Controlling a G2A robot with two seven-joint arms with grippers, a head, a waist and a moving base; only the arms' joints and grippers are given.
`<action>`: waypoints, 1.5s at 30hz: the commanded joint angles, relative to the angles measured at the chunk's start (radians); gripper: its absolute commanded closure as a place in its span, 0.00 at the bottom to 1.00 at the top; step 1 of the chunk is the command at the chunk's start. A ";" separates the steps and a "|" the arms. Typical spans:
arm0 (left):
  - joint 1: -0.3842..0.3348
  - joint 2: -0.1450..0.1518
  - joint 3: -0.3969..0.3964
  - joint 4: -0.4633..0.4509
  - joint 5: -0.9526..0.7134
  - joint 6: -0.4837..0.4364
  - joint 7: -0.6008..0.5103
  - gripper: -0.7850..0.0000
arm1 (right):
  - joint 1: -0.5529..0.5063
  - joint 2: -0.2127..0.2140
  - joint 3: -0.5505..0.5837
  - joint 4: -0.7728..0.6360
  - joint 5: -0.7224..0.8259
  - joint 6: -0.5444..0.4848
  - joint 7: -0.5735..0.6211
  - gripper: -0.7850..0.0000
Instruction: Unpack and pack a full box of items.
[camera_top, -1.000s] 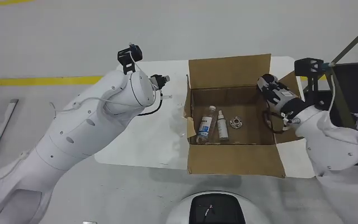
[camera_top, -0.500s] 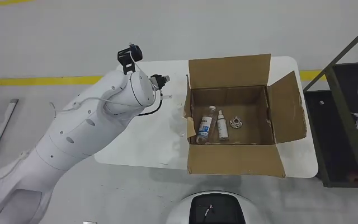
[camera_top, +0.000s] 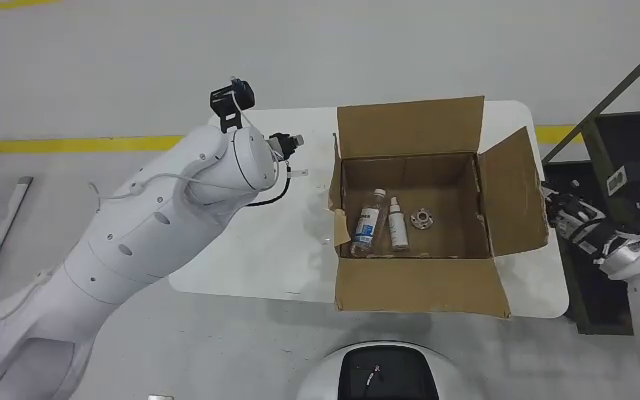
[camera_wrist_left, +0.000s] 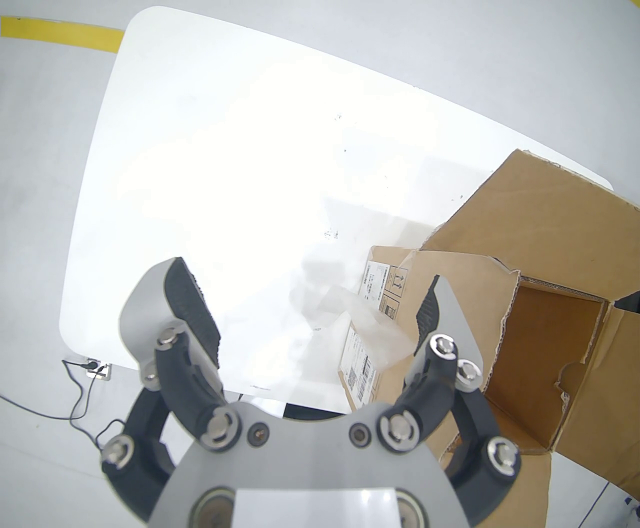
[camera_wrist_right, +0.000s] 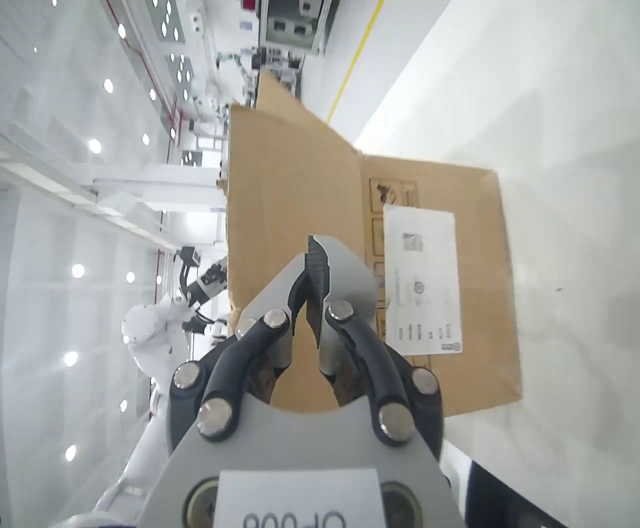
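Box (camera_top: 420, 286) on the table's (camera_top: 250, 250) right half, larger bottle (camera_top: 368, 221) and smaller bottle (camera_top: 397, 223) side by side in its left part, what seems a round fitting (camera_top: 422, 217) just right of them, left gripper (camera_wrist_left: 305, 280) above the table left of the box, right gripper (camera_wrist_right: 316, 260) beyond its right flap.

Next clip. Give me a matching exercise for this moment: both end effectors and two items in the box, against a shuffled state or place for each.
Things:
1. left end effector
2. right end effector
3. blue-labelled bottle
4. metal ring

States or places:
A. lying in the box, next to the small white bottle
B. shut, outside a box flap
C. on the box floor, apart from both bottles
D. open, over the white table

Pairs: 1-D, 2-B, 3-A, 4-C.
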 joint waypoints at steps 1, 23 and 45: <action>0.000 0.000 0.000 0.000 0.000 0.000 0.000 0.00 | 0.020 0.004 -0.046 -0.013 -0.042 -0.015 0.058 1.00; 0.086 0.011 0.008 -0.039 0.040 -0.173 0.018 1.00 | 0.137 0.036 -0.236 0.007 -0.259 0.068 0.173 1.00; 0.140 -0.114 -0.027 -0.015 0.006 -0.569 0.011 1.00 | 0.225 0.051 -0.087 0.183 -0.126 0.065 -0.088 1.00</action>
